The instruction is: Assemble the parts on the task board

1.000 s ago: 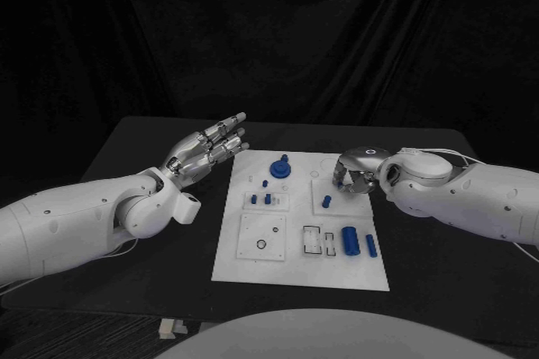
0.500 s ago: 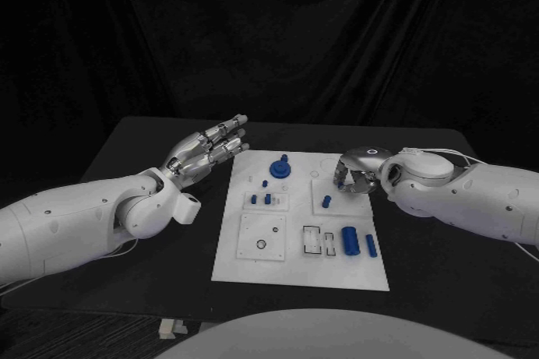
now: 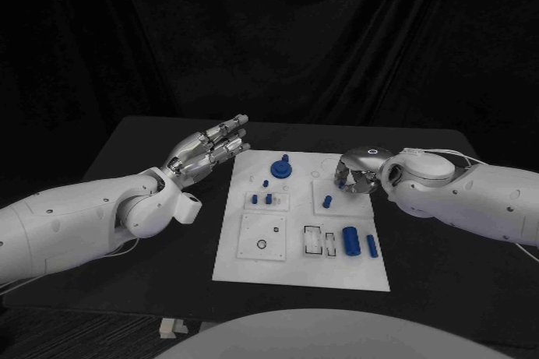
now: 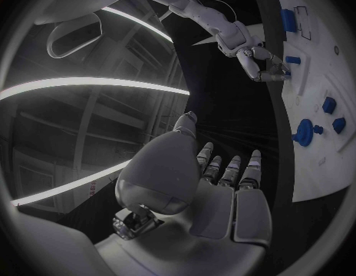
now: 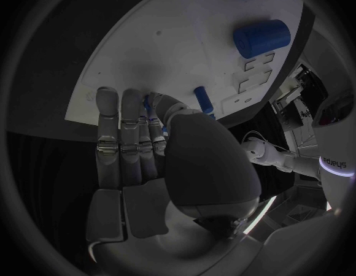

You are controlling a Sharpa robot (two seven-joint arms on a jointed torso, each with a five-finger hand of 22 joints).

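The white task board (image 3: 301, 259) lies mid-table. On it are a blue round knob (image 3: 279, 169), small pegs (image 3: 262, 198), an upright peg (image 3: 327, 202), a thick blue cylinder (image 3: 350, 241) and a thin one (image 3: 371, 246). My right hand (image 3: 354, 174) hovers over the board's far right part, fingers curled beside the upright peg (image 4: 293, 59). In the right wrist view a small blue part (image 5: 148, 102) shows between thumb and fingers (image 5: 124, 135), mostly hidden. My left hand (image 3: 211, 150) floats open, fingers spread, off the board's far left corner.
The black table (image 3: 146, 141) extends on both sides of the board. Empty slots and a hole plate (image 3: 262, 238) sit in the board's near half. A dark curtain hangs behind the table's far edge.
My right hand has stayed in place above the board. The left hand and the parts on the board have stayed where they were.
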